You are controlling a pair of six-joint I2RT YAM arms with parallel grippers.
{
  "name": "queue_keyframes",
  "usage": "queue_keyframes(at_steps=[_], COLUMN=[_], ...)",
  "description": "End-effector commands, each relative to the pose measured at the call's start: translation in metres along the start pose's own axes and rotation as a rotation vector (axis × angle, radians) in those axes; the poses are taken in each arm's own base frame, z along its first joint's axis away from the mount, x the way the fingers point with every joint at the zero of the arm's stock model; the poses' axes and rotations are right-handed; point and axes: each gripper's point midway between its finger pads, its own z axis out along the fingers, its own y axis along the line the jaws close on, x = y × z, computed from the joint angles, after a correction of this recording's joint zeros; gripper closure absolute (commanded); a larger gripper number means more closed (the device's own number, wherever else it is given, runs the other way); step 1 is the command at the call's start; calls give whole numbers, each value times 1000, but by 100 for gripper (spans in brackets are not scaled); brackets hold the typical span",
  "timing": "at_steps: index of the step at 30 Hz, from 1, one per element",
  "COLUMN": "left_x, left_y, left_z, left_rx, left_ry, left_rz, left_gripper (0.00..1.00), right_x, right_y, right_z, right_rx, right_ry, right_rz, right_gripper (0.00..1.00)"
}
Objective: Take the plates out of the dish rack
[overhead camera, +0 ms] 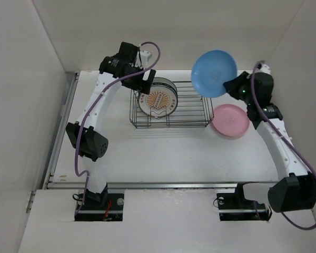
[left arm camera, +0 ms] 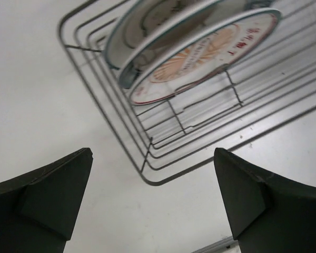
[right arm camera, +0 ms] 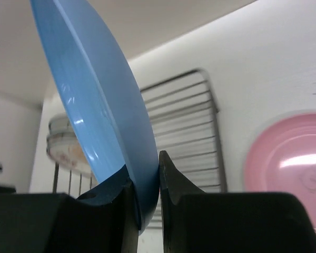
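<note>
The dark wire dish rack [overhead camera: 192,117] stands at the table's back middle. Plates stand in its left end, the front one white with an orange pattern [overhead camera: 157,101]; others behind it are mostly hidden. In the left wrist view the orange-patterned plate [left arm camera: 200,58] and a plate behind it [left arm camera: 152,23] lean in the rack [left arm camera: 163,174]. My left gripper [left arm camera: 152,195] is open and empty, above the rack's left end [overhead camera: 146,83]. My right gripper [right arm camera: 146,179] is shut on the blue plate [right arm camera: 102,105], held in the air over the rack's right end [overhead camera: 214,73]. The pink plate [overhead camera: 230,120] lies flat right of the rack.
White walls close in the table at the back and both sides. A metal rail [overhead camera: 163,184] runs along the table's near edge. The pink plate also shows in the right wrist view [right arm camera: 289,163], beside the rack [right arm camera: 189,126].
</note>
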Motion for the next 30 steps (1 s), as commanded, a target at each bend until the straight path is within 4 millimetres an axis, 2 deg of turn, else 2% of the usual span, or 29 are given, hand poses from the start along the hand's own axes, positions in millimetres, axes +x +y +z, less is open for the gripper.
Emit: queue_keyframes(at_steps=[1, 2, 3, 4, 5, 7, 8, 12, 17, 19, 20, 21, 22, 23, 25, 28, 30], left_x=[-19, -16, -13, -12, -5, -5, -5, -7, -7, -4, -2, 0, -1, 0, 4, 3, 0], left_y=[29, 37, 37, 39, 37, 32, 33, 44, 44, 42, 43, 43, 40, 40, 39, 34, 30], left_z=[-45, -42, -40, -36, -28, -22, -19, -12, -11, -8, -4, -4, 1, 5, 7, 14, 12], left_rx=[-218, -261, -261, -261, -249, -229, -229, -298, -297, -286, -285, -285, -279, -278, -284, -293, -288], left_ry=[-132, -122, -113, -102, -68, -64, -64, -57, -48, -39, -29, -18, -14, 1, 37, 55, 46], left_rz=[-77, -80, -80, -67, -55, -17, -4, 21, 22, 22, 22, 33, 40, 41, 59, 86, 102], left_gripper=[0, 0, 0, 0, 0, 5, 7, 12, 12, 12, 12, 12, 12, 12, 12, 12, 12], right_x=[-50, -38, -42, -23, -13, 10, 32, 72, 78, 86, 92, 97, 101, 103, 113, 114, 108], right_y=[-40, -64, -80, -106, -139, -168, -184, -204, -217, -218, -220, -220, -223, -225, -231, -237, -237], right_z=[-27, -29, -31, -35, -36, -37, -40, -33, -36, -35, -33, -35, -33, -34, -42, -49, -55], right_rx=[161, 256, 304, 396, 488, 557, 578, 576, 637, 633, 629, 636, 653, 673, 727, 770, 787], right_ry=[-181, -155, -184, -141, -123, -80, -34, 41, 42, 75, 106, 144, 172, 191, 247, 261, 232], right_rz=[215, 268, 299, 335, 385, 469, 514, 592, 567, 556, 531, 525, 523, 513, 501, 470, 457], right_gripper=[100, 100, 100, 100, 100, 100, 100, 100, 98, 80, 67, 52, 22, 14, 8, 6, 5])
